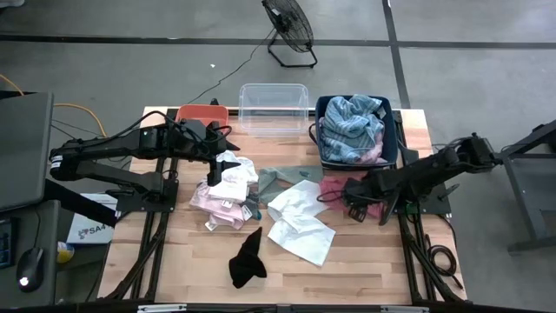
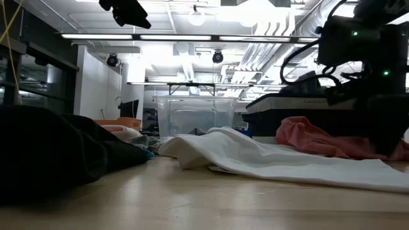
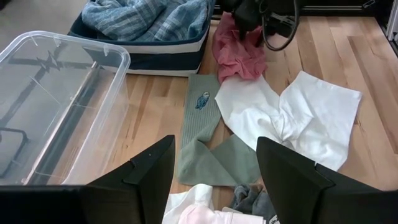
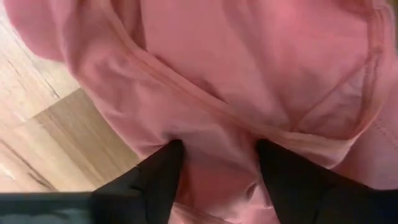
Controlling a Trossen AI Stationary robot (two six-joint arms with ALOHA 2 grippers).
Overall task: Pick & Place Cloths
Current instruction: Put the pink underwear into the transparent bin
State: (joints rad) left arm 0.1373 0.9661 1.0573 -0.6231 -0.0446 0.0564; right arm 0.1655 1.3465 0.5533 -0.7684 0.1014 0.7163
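A pale, honey-toned wooden plank surface point(image 1: 373, 261) carried cloths of many shades: a crumpled white fabric sheet point(image 1: 300, 217), a small black cloth point(image 1: 248, 259), a pale pink garment point(image 1: 219, 205), and an olive green fabric piece point(image 3: 202, 134) printed with a small blue-and-white emblem. A dusty rose cloth point(image 4: 249, 81) lay against the right arm's black fingers point(image 4: 163, 180). A blue-striped, plaid-like fabric point(image 1: 352, 126) filled a dark blue and white fabric bin point(image 1: 398, 143), beside a clear plastic bin point(image 1: 274, 106) and an orange plastic bin point(image 1: 201, 113).
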